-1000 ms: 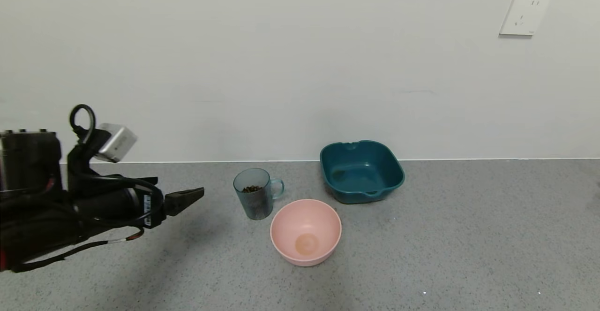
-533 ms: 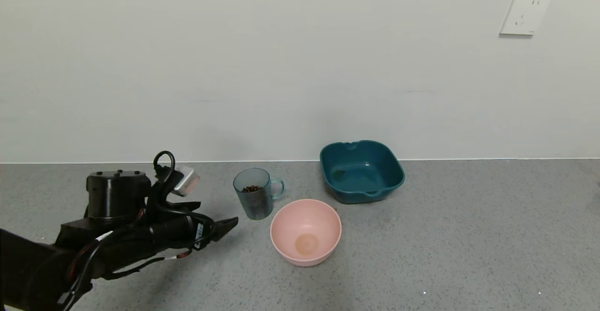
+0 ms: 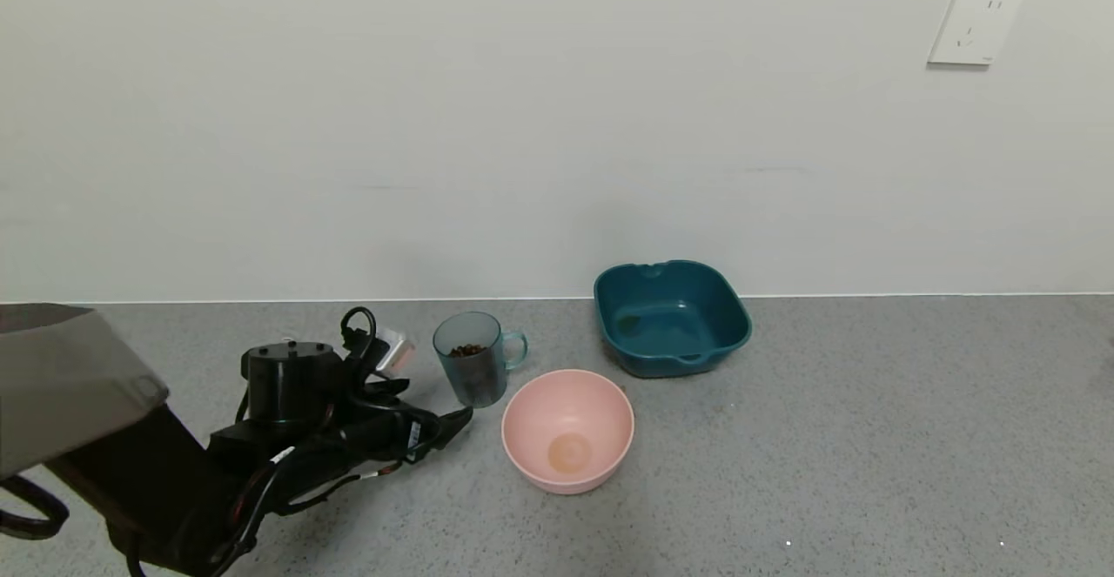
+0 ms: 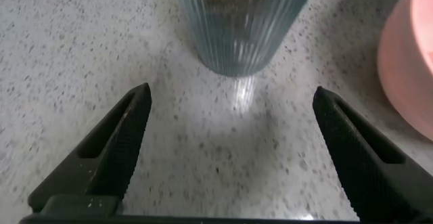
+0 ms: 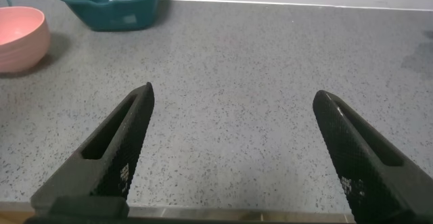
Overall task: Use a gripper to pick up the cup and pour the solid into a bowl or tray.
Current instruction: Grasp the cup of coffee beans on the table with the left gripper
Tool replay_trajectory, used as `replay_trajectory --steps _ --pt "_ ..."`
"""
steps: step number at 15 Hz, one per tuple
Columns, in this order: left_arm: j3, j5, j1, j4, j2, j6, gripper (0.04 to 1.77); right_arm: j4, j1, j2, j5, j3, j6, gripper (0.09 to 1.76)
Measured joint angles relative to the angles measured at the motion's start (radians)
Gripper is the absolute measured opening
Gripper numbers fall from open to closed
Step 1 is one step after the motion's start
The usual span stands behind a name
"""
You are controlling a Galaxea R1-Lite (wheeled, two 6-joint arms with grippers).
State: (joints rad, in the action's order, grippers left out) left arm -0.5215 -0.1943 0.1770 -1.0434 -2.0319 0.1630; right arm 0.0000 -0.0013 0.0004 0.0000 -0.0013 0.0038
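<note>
We're at the approach step; left gripper (image 3: 459,425) sits low, jaws spread wide, just short of the cup (image 3: 471,371), solid (image 3: 468,351) inside; pink bowl (image 3: 567,430) beside it. Next, we'd judge: ease fwd, straddle cup, close. Right gripper (image 5: 233,153) parked, jaws spread.

Soft, even indoor light fills the head view; the wall (image 3: 557,124) reads flat and pale, with no hard glare; shadows on the counter (image 3: 870,438) are faint and diffuse (darkest under the left arm (image 3: 287,438)); in the left wrist view the cup (image 4: 243,21) shows a small bright reflection on the counter at its base; the fingers (image 4: 101,156) there look slightly soft; the right wrist view is evenly lit.
</note>
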Motion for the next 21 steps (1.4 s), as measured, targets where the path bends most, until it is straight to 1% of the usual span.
replay_trajectory --steps 2,3,5,8,13,16,21 --pt "-0.008 -0.011 0.002 -0.103 -0.065 -0.006 1.72 0.0 0.0 0.0 0.0 0.0 0.0 1.71" --pt "-0.01 -0.023 0.007 -0.112 -0.087 -0.008 1.72 0.0 0.0 0.0 0.0 0.0 0.0 1.71" --pt "-0.027 -0.026 0.013 -0.122 -0.12 -0.017 1.72 0.0 0.0 0.0 0.0 0.0 0.0 1.71" --pt "-0.069 -0.028 0.027 -0.163 -0.154 -0.1 1.72 0.0 0.0 0.0 0.0 0.0 0.0 1.71" --pt "-0.117 -0.025 0.05 -0.167 -0.188 -0.111 1.72 0.0 0.0 0.0 0.0 0.0 0.0 1.71" --pt "-0.145 -0.012 0.05 -0.162 -0.198 -0.121 1.72 0.0 0.0 0.0 0.0 0.0 0.0 1.71" --pt "-0.183 -0.011 0.051 -0.161 -0.211 -0.129 1.72 0.0 0.0 0.0 0.0 0.0 0.0 1.71"
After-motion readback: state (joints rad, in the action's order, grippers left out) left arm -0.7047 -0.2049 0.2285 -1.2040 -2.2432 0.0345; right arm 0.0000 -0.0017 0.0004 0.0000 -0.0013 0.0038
